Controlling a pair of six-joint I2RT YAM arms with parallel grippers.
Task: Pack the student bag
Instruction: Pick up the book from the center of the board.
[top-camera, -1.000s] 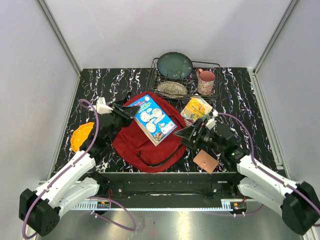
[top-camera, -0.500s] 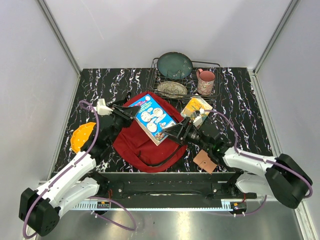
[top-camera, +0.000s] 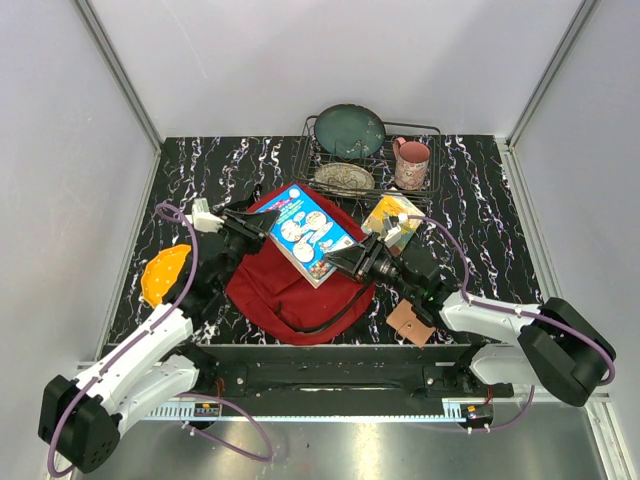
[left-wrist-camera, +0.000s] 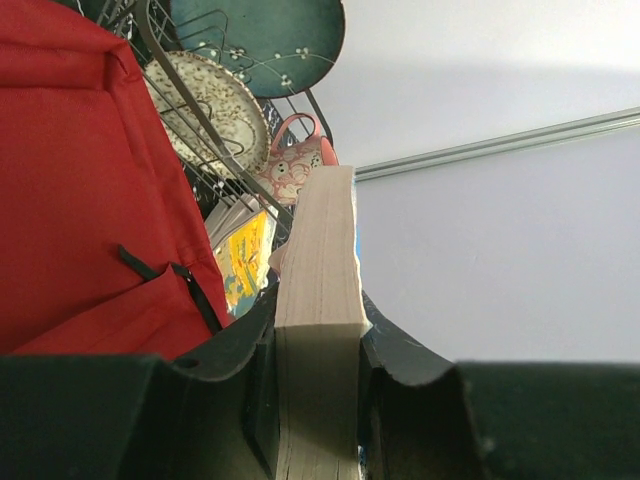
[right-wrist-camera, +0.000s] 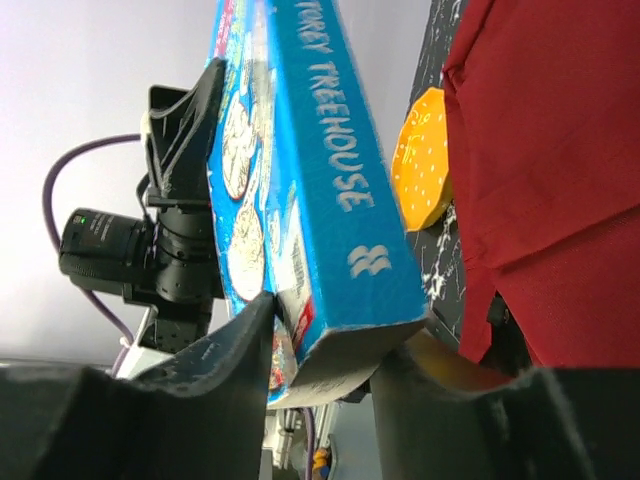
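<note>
On the tabletop (top-camera: 490, 215), centred, lies the student bag (top-camera: 280, 290), flat. Just above it a blue book (top-camera: 308, 235) is between both hands: left hand (top-camera: 262, 222) clamps its far-left corner and right hand (top-camera: 342, 263) is closing on the near-right corner, likely to steady it for sliding inside.

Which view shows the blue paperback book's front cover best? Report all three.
Top external: the blue paperback book turns its whole illustrated front cover to that camera. Left wrist shows only its page edge, end-on; right wrist shows the spine and a steep sliver of cover.
</note>
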